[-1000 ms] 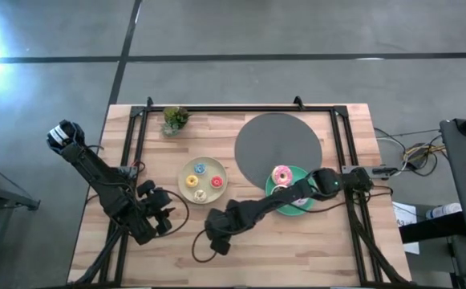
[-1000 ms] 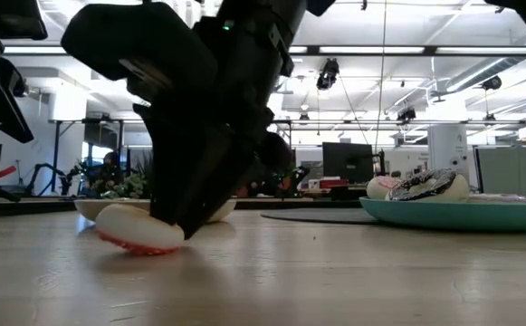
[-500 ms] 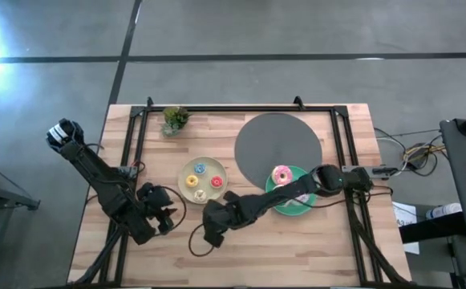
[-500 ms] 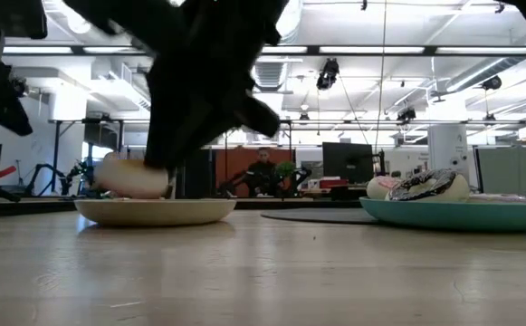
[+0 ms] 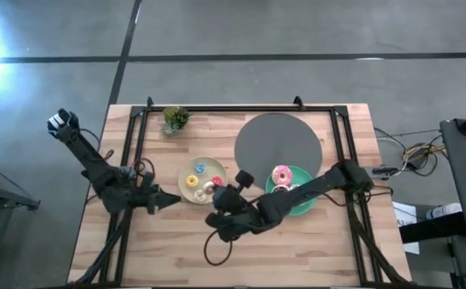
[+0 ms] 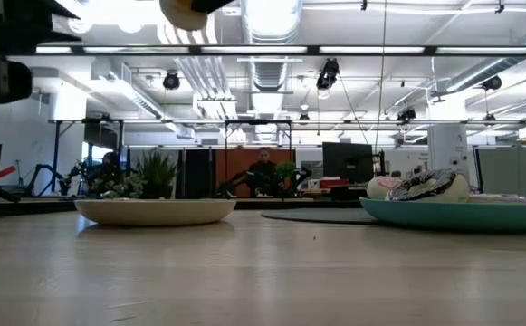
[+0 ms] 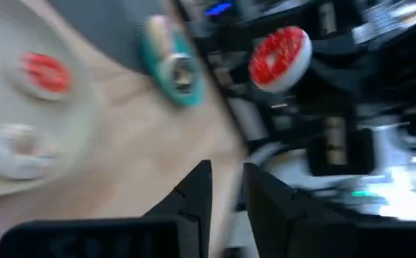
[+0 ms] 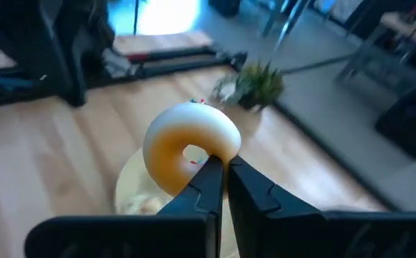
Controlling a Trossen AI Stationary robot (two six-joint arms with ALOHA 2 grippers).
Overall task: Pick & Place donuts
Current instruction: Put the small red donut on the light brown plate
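**Above the cream plate: one mini donut in the right gripper, placement pending**

Over the cream plate (image 5: 181,181), left of centre on the table (image 5: 297,249), the right gripper (image 8: 222,163) holds a red-topped mini donut (image 8: 191,147). Its fingers are clamped on the ring's edge, and the pale underside faces the wrist camera. The low view shows the donut well clear of the plate, near the top of the picture. The left gripper (image 5: 162,202) hangs just left of the plate, pointing toward it. Its fingers (image 7: 197,193) stand narrowly apart with nothing between them.

Assessment: the step in hand is the carry, with the donut not yet positioned for set-down or released. The next move calls for levelling the donut, a straight descent onto a bare part of the plate, clear of the minis already there, and then parting the fingers. The near-right portion of the plate looks the likeliest free spot, but the gripper hides part of it from above.

Count:
- Plates: two, the cream one and a teal plate (image 5: 300,173) to the right.
- Minis on the cream plate:
  - The high view shows a blue donut (image 5: 200,167) and a yellow donut (image 5: 191,181).
  - The left wrist view shows a red one and a pale one.
  - That makes at least four, with a fifth held.
- Larger donuts on the teal plate:
  - A pink donut (image 5: 281,175) is plain from above.
  - The low view shows a pale shape and a dark sprinkled one.
  - The right arm covers the rest, so a full count cannot be given.
- Other items: one dark grey disc (image 5: 278,144) and one small plant (image 5: 175,119), both on the far side.
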